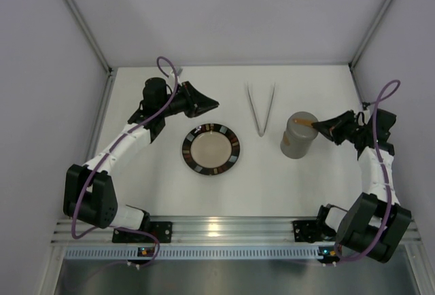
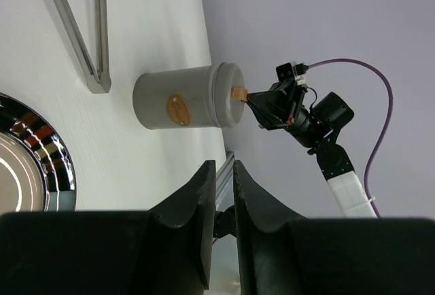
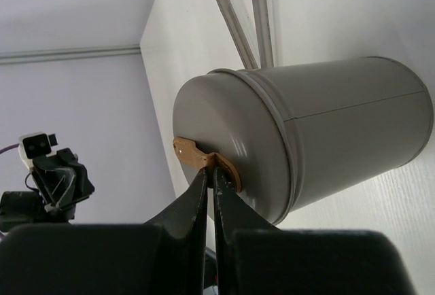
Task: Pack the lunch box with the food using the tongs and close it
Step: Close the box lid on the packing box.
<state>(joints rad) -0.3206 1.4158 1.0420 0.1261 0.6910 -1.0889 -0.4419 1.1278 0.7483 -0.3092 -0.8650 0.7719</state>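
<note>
Risk: lid may jam, or the lunch box may tip, if the right gripper pulls the handle off-axis; the thin tab could also slip free.
Right gripper: clamped on the tan handle atop the lunch box.
Left gripper: narrow gap, empty, well left of the lunch box.
Tongs: flat on the tabletop, just left of the lunch box.
Hidden: food unseen; plate looks bare; lid conceals the lunch box contents.

Bright even light; soft shadows; glare on plate rim; sharp focus.
</note>
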